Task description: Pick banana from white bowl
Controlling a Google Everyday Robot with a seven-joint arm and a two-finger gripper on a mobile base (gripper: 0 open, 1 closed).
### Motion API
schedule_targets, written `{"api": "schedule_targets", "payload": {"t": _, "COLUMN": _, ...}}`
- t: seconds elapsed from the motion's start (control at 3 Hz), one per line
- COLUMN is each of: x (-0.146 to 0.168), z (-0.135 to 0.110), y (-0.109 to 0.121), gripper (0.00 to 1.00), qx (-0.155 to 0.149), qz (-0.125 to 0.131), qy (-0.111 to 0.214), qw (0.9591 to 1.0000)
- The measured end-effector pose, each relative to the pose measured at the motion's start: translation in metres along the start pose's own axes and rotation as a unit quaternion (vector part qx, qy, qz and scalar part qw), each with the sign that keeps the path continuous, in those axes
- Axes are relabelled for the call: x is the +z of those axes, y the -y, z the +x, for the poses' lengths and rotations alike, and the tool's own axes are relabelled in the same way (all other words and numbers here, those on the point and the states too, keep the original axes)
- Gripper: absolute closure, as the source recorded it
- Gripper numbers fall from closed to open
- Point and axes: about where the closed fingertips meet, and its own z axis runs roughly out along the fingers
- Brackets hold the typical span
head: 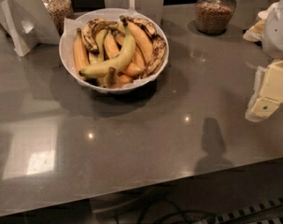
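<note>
Grey bench (131, 148) is carrying the scene. Hanging over its right side, the cream gripper (266, 99) is wide open. Well apart from it, farther back and leftward, the banana (114, 59) is lying atop the pile in the white bowl (65, 50), its long axis running from near-left tip to far-right stem.

The banana (114, 62) lies atop other bananas (81, 52) in the white bowl (63, 55) on the worktop's (131, 139) back left, the tool (267, 97) well apart at the right edge.
</note>
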Motion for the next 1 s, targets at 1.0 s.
{"api": "schedule_targets", "payload": {"t": 1.0, "x": 0.004, "z": -0.027, "y": 0.020, "gripper": 0.00, "qx": -0.052, "qz": 0.037, "qy": 0.047, "qw": 0.9968}}
